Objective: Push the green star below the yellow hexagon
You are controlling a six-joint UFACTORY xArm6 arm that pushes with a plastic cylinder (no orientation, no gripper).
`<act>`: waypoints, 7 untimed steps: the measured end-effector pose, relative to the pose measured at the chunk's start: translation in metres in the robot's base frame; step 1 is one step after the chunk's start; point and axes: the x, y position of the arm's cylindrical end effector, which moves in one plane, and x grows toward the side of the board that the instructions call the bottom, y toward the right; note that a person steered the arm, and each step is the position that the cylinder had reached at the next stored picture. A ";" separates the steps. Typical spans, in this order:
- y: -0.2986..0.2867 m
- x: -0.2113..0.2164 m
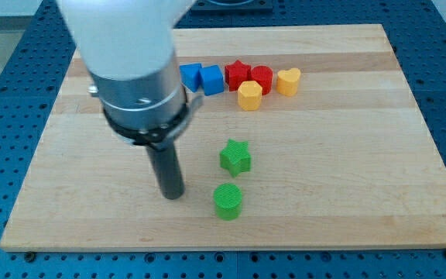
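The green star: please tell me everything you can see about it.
The green star is a small, chunky block that looks like ridged plastic, lying flat on the wooden board near its middle. Nothing touches it. The green cylinder sits just below it, apart, and my tip stands to its lower left.

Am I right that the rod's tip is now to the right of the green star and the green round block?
Not quite: in the camera view my tip is to the left of the green star and the green round block, touching neither.

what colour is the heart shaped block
Yellow; the heart block shows in the camera view.
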 end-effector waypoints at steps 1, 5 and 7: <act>0.036 -0.006; 0.090 -0.088; 0.090 -0.110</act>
